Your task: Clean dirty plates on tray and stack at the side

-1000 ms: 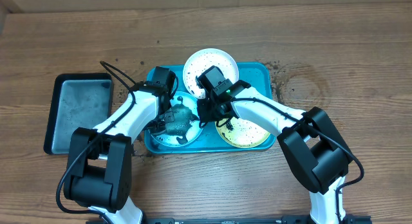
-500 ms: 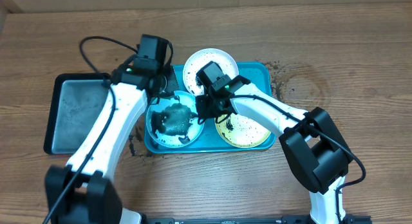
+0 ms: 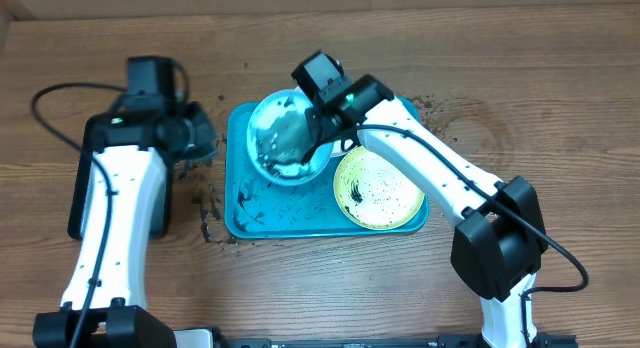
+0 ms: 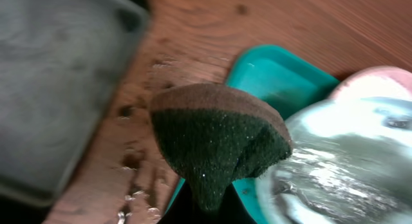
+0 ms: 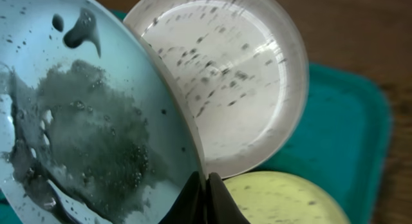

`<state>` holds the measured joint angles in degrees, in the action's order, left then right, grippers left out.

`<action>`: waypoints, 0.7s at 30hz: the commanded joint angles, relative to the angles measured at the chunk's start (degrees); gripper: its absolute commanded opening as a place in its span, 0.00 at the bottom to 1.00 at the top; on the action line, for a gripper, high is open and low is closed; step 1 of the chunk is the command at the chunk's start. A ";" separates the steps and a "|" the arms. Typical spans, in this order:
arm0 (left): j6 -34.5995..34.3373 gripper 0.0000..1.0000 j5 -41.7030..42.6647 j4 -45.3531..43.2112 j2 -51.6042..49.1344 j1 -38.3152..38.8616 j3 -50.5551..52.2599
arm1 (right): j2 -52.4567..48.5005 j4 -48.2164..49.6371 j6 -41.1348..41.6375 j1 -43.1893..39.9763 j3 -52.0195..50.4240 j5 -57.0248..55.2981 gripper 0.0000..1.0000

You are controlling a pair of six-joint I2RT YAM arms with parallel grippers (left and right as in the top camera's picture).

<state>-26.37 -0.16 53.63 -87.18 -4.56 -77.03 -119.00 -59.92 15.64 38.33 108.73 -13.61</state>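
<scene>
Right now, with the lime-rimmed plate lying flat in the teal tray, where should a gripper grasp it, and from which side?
Probably pinch the lime-rimmed plate by its left rim, from above: lying flat, only the rim offers a lip, and the tray wall crowds its right and near edges.

Wooden table [image 3: 560, 68]: teal tray [image 3: 290, 214], grey tray [image 4: 58, 76].

We see bright, even light from above, soft shadows on the bench [image 3: 560, 48], blur around the sponge [image 4: 215, 143], and glare on the wet plate [image 4: 347, 153].
</scene>
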 commanded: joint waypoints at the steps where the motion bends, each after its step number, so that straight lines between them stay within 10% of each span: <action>1: 1.09 0.04 1.29 1.64 1.16 -4.33 -0.87 | 0.37 -1.79 -8.15 1.22 7.13 -9.88 0.04; 21: 0.81 0.04 4.46 3.28 1.16 -10.58 -0.87 | 0.37 4.35 -29.24 18.95 14.45 -39.71 0.04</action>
<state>-26.37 3.49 57.06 -87.18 -14.90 -77.03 -119.02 -57.23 -8.45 56.27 121.62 -46.63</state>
